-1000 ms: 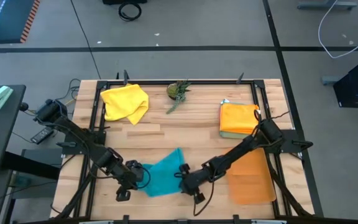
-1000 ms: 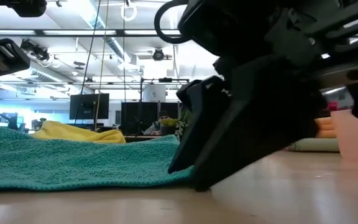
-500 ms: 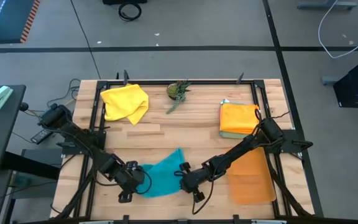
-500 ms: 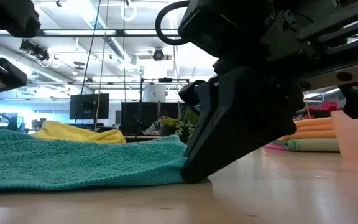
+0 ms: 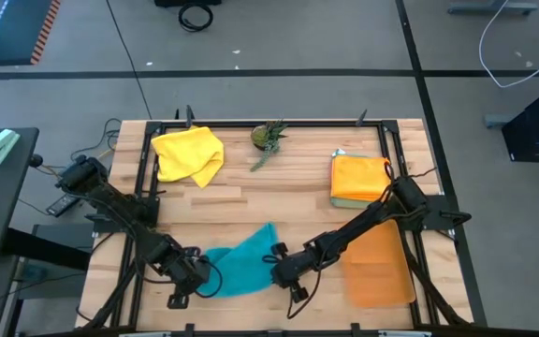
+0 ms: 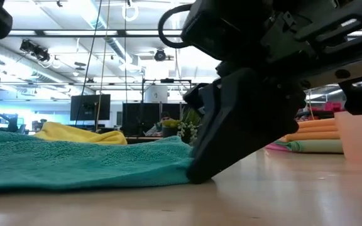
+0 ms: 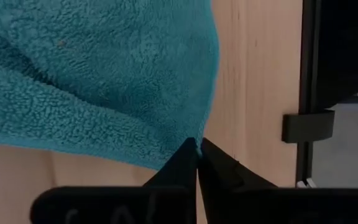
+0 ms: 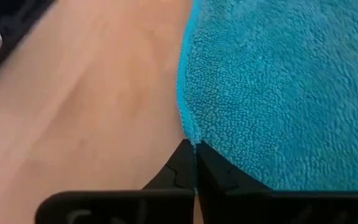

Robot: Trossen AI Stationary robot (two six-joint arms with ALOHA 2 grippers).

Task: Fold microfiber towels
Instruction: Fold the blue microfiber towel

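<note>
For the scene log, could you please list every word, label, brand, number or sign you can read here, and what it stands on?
None can be read.
Teal towel, yellow towel, orange towel: plain, no print.
Orange mat: no marking.
Monitors in the room behind, low view: too small to read.

Your counter (image 5: 279, 192): spread towel (image 5: 241, 267) near-centre | crumpled towel (image 5: 188, 154) far-left | plant (image 5: 269, 137) far-centre | towel stack (image 5: 358, 180) right.

no text, label or number can be read anywhere; distant screens look too blurred to tell.
</note>
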